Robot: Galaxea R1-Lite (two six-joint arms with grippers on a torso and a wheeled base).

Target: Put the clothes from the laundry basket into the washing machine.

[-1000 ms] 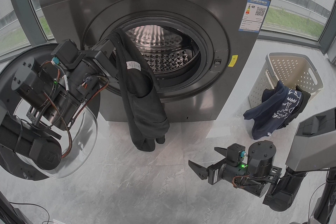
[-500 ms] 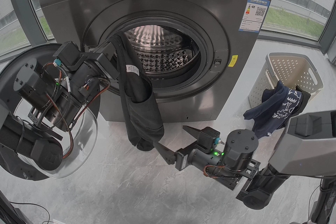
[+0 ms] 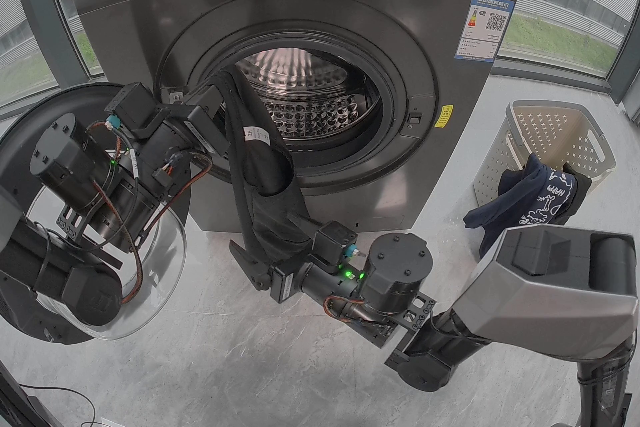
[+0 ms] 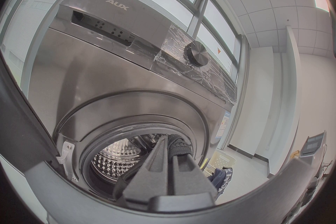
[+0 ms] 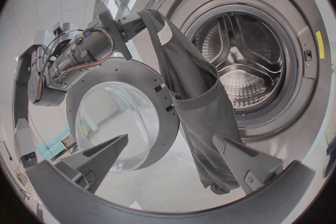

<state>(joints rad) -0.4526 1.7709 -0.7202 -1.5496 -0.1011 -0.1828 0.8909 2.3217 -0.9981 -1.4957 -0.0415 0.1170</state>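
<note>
Loading was unfinished. The left gripper [image 3: 215, 98], clamped on the black garment [image 3: 270, 195], held it at the washing machine [image 3: 373, 15] opening. The right gripper [image 3: 270, 243] stood open at its hem. A navy garment [image 3: 527, 208] lay over the laundry basket [image 3: 590, 138]. The right wrist view exposed the drum [image 5: 245, 67] floor; the head view, the basket.

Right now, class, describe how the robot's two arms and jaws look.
The left arm is black, built of cylindrical housings, with loose orange-brown cables. The right arm has a round black wrist housing with green lights and an angular grey shell. Jaws are dark wedges.
</note>
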